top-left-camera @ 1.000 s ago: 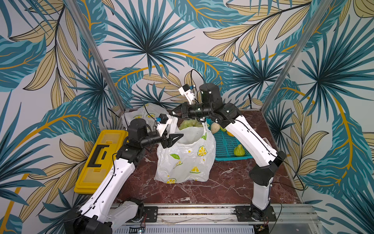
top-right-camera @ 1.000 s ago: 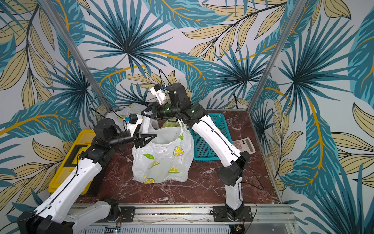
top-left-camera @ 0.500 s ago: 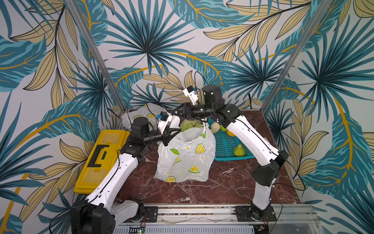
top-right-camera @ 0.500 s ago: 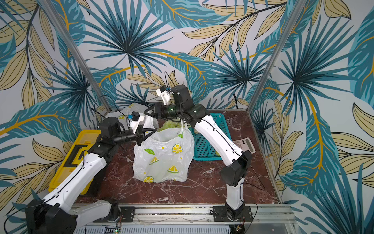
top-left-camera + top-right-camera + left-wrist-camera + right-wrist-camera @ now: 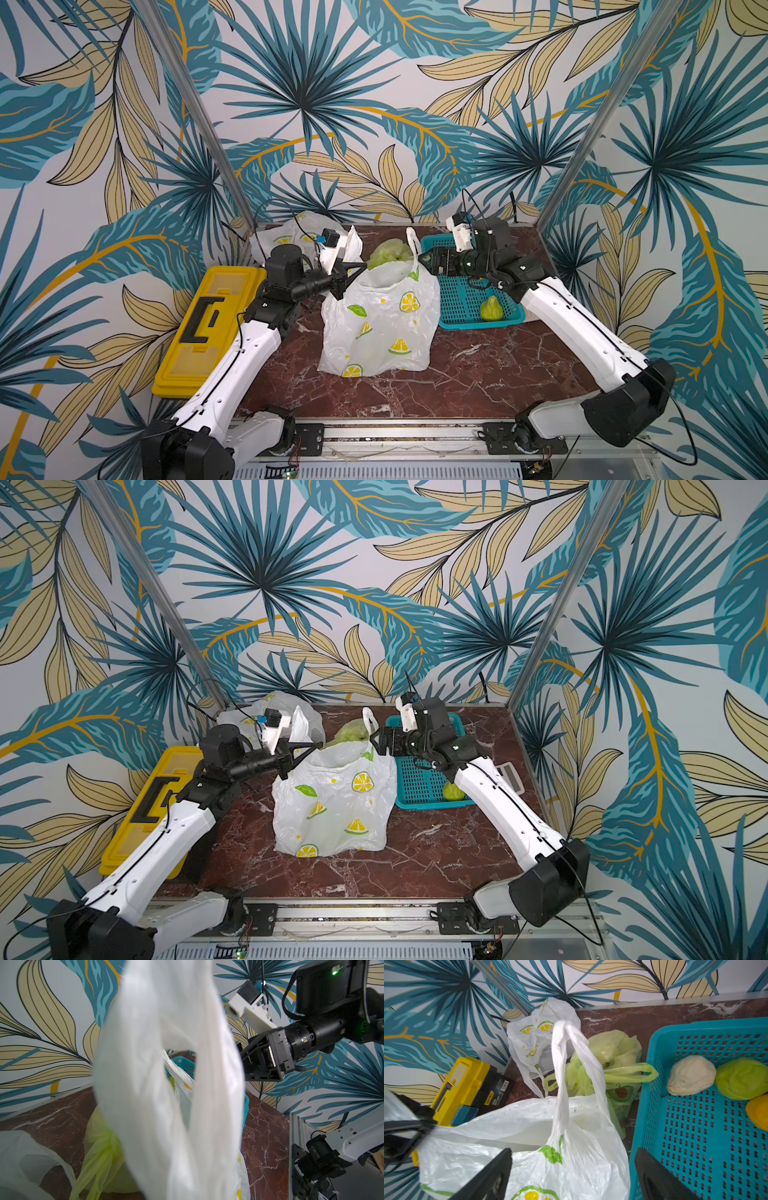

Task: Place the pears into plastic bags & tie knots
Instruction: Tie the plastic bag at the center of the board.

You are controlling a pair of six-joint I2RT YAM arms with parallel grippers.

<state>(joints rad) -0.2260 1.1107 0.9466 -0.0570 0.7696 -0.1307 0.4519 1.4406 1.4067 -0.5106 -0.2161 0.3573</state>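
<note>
Top views: the white lemon-print bag point(image 5: 380, 320) was seen upright at frame centre on the marble table point(image 5: 478, 370), mouth gaping. Its contents could not be made out.

- The left gripper point(image 5: 355, 271) was closed on the first handle point(image 5: 353, 246) at the bag's upper-left corner. The loop was seen sticking up above the jaws. In the left wrist view that handle point(image 5: 166, 1084) filled mid-frame, blurred.
- The right gripper point(image 5: 424, 259) was placed just beside the bag's upper-right corner, jaws apart, nothing held.
- The second handle point(image 5: 412, 245) was seen standing free, just left of the right gripper's tips.
- Right wrist view: the fingers point(image 5: 488, 1178) were spread wide along the bottom edge, with the bag's rim under the second handle between them. Contact could not be judged.
- One green pear point(image 5: 491, 308) was seen in the lower right of the teal basket point(image 5: 469, 326), well apart from both grippers.
- Right wrist view: a cream pear point(image 5: 691, 1075) and a second green pear point(image 5: 741, 1078) were seen touching at the right edge, inside the basket. An orange fruit point(image 5: 758, 1112) lay just below them.
- The yellow-green bag point(image 5: 388, 254) was seen directly behind the white one. In the left wrist view its handles were bunched into a knot point(image 5: 108, 1142).
- Another white bag point(image 5: 291, 237) lay at upper left of the table, and a yellow toolbox point(image 5: 199, 328) at its left edge.
</note>
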